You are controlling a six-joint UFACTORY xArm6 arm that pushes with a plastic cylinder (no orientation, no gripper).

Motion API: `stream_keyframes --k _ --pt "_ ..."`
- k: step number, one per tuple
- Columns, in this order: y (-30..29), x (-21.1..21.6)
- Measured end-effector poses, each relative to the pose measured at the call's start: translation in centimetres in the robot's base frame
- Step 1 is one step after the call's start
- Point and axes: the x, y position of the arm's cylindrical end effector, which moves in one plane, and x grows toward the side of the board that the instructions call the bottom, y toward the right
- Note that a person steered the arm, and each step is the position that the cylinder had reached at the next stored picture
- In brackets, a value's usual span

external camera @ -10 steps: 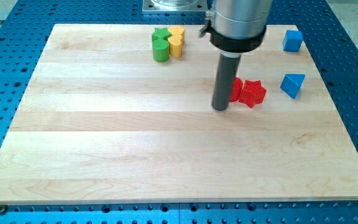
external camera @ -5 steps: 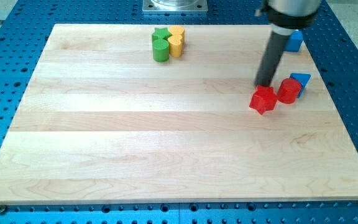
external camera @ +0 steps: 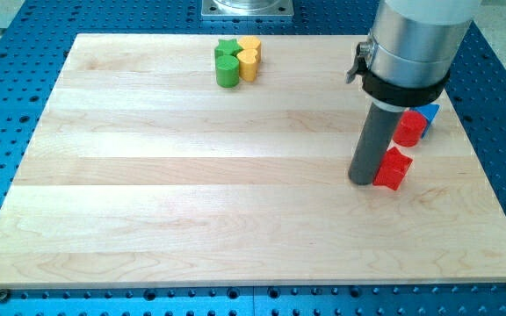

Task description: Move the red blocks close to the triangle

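My tip (external camera: 361,181) rests on the board at the view's right, touching the left side of a red star-like block (external camera: 393,168). A red cylinder (external camera: 408,129) stands just above that block, against the blue triangle (external camera: 428,113), which the arm partly hides. The other blue block at the view's top right is hidden behind the arm.
A green cylinder (external camera: 227,72), a green star block (external camera: 227,47), a yellow heart-like block (external camera: 248,65) and a yellow block (external camera: 250,45) cluster at the view's top centre. The wooden board (external camera: 191,193) lies on a blue perforated table.
My tip moved from the far side of the red star block to its left side. The star block slid down and right, now below the red cylinder. The cylinder stayed by the triangle.
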Motion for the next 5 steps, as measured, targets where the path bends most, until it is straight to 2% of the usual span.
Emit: stream_keyframes --k 1,3,5 --pt "-1.8 1.2" --pt "7.6 -1.6" --pt "8.2 -1.1"
